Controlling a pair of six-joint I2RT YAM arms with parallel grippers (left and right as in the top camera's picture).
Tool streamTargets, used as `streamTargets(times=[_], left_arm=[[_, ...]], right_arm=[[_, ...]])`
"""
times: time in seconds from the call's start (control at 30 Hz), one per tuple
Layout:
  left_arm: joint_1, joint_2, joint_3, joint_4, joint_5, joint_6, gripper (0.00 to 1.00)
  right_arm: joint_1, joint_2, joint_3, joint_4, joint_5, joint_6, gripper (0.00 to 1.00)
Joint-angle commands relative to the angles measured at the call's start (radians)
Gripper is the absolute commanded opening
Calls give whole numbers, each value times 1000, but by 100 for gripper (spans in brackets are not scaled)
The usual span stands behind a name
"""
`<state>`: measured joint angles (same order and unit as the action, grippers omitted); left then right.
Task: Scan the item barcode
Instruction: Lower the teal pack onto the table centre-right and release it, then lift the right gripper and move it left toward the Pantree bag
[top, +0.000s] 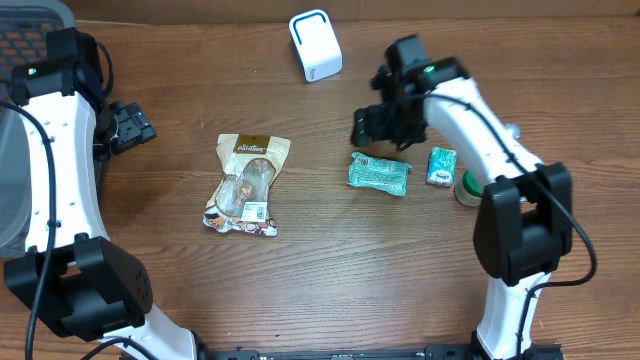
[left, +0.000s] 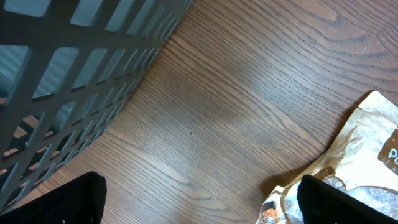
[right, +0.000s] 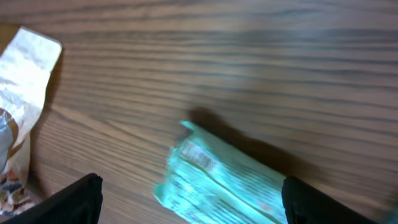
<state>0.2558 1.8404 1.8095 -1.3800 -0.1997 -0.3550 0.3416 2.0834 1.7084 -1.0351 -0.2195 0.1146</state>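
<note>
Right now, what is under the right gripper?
The green packet lies flat on the table beneath the open right gripper, not gripped. Its underside is hidden, so any barcode there cannot be seen.

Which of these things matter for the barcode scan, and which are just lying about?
For the job: white scanner; green packet, lying below the open right gripper.
Lying about, apparently: tan snack bag; small green box; grey basket.
</note>
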Motion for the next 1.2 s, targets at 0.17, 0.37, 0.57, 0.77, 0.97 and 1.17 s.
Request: streamTargets(times=[0.17,0.37,0.57,0.77,0.97,1.17], left_arm=[[-4,10,17,1,-13,19,100],[-4,10,17,1,-13,18,100],[-4,10,17,1,-13,19,99],[-4,10,17,1,-13,19,99],[-4,10,17,1,-13,19,100],[-4,10,17,1,-13,19,100]], right_arm=[[109,-5,-138,95,87,34,98],[113,-5,-139,-68,64,31,99],[106,-5,-139,-247,159,-75,100],[100,-6,-133,-263,278,-60,97],[110,-6,-74,-280,167,-6,82],[133,-6,-51,-279,-19,-2,49]])
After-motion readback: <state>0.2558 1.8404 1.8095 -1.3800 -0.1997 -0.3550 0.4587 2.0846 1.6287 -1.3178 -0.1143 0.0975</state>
